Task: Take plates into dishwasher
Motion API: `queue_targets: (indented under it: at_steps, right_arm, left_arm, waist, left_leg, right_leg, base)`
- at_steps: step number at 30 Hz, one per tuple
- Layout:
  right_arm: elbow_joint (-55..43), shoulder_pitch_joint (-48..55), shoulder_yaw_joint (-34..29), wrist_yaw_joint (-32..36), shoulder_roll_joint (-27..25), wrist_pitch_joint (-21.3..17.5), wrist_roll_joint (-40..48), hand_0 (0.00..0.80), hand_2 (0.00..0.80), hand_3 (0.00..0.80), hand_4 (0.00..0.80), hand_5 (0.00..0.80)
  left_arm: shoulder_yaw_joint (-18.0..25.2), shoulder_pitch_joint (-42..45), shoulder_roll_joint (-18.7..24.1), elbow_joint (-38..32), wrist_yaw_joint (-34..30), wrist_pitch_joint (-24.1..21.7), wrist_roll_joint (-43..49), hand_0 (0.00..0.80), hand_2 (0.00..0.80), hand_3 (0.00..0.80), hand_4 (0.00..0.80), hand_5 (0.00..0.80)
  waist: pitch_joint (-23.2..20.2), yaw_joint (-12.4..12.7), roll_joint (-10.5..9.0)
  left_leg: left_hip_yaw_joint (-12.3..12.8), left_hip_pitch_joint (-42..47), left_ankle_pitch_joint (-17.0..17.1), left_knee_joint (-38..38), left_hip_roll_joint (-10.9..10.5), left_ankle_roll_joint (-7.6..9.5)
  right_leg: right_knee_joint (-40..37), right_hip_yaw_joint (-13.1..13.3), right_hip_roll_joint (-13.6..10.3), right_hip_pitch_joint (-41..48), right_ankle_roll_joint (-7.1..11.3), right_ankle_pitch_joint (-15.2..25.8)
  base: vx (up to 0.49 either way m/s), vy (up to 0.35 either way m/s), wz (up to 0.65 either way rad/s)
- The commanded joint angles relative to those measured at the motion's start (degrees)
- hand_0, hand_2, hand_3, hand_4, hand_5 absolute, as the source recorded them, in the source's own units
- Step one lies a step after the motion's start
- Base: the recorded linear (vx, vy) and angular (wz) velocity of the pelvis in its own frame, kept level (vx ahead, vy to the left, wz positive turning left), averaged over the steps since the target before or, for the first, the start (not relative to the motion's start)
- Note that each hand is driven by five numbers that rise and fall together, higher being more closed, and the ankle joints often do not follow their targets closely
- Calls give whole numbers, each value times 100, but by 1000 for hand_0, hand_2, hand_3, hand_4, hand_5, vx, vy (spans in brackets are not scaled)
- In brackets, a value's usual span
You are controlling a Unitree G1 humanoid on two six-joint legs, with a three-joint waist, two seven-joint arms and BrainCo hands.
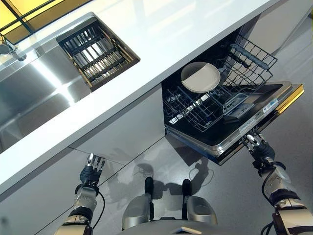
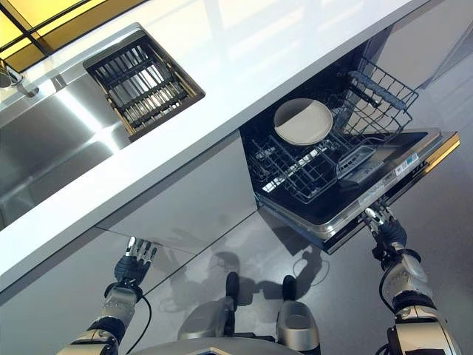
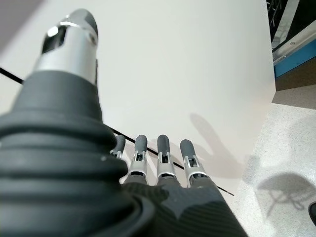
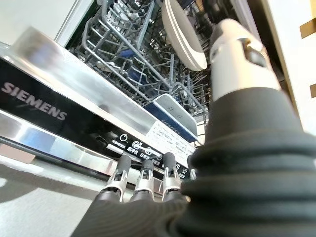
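The left arm comes up from the lower left, its left hand (image 1: 91, 169) held low in front of the robot with the fingers (image 3: 163, 148) straight and side by side, thumb (image 3: 71, 44) set apart from them; it holds nothing. The right arm reaches forward on the right side, more stretched out than the left. Its right hand (image 1: 256, 145) is raised with the fingers (image 4: 144, 170) extended in a row and the thumb (image 4: 237, 54) standing off to the side. It too grips nothing.
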Motion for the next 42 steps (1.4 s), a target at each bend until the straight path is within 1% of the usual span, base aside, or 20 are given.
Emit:
queue_targets:
  at_steps: [1,9,17,25,28,33,37,42]
  right_arm:
    - [-666,-2462,403,785,869,-183,161,0,0,0,0,0]
    - [-616,-2536,276,856,843,-322,385,0,0,0,0,0]
    - [-762,-2675,229,775,763,-389,365,0,0,0,0,0]
    - [-808,-2652,200,751,689,-359,416,0,0,0,0,0]
    - [-795,-2637,167,760,669,-384,423,0,0,0,0,0]
    - [-876,-2631,134,620,627,-404,240,0,0,0,0,0]
    - [-1106,-2474,159,516,570,-439,127,0,0,0,0,0]
    - [-1233,-2217,101,191,565,-556,-141,0,0,0,0,0]
  left_arm:
    - [-373,-305,241,-301,-97,-310,63,0,0,0,0,0]
    - [-385,-269,278,-401,-34,-292,102,0,0,0,0,0]
    - [-416,-199,292,-417,46,-246,149,0,0,0,0,0]
    - [-460,-140,284,-478,103,-208,222,0,0,0,0,0]
    - [-483,-112,287,-455,76,-215,239,0,0,0,0,0]
    - [-481,-106,295,-432,92,-162,347,0,0,0,0,0]
    - [-481,-49,301,-417,124,-117,372,0,0,0,0,0]
    - [-414,-45,275,-389,186,-85,410,0,0,0,0,0]
  waist:
    - [-365,852,-80]
    - [-367,916,-74]
    - [-455,954,-102]
    - [-516,997,-158]
    - [-549,1012,-179]
    - [-626,1012,-248]
    - [-690,989,-341]
    - [-732,931,-445]
  left_leg:
    - [136,294,-521,316,-769,471]
    - [103,336,-518,275,-763,481]
    - [65,394,-514,224,-753,477]
    - [33,466,-512,192,-739,481]
    - [24,503,-517,173,-729,485]
    - [34,559,-518,118,-705,471]
    - [56,619,-528,89,-675,465]
    - [117,675,-557,82,-627,464]
  right_leg:
    - [990,43,-374,-163,125,-615]
    - [914,-11,-386,-104,155,-567]
    - [855,-50,-376,-40,161,-551]
    - [784,-106,-357,58,164,-522]
    - [755,-123,-349,102,164,-516]
    - [679,-124,-320,170,169,-495]
    - [636,-112,-289,225,172,-475]
    - [636,-51,-246,256,180,-472]
  base:
    - [0,0,0]
    - [11,-9,0]
    - [28,-7,4]
    - [25,-14,71]
    - [37,-11,12]
    - [35,-10,2]
    - [31,-15,0]
    - [0,0,0]
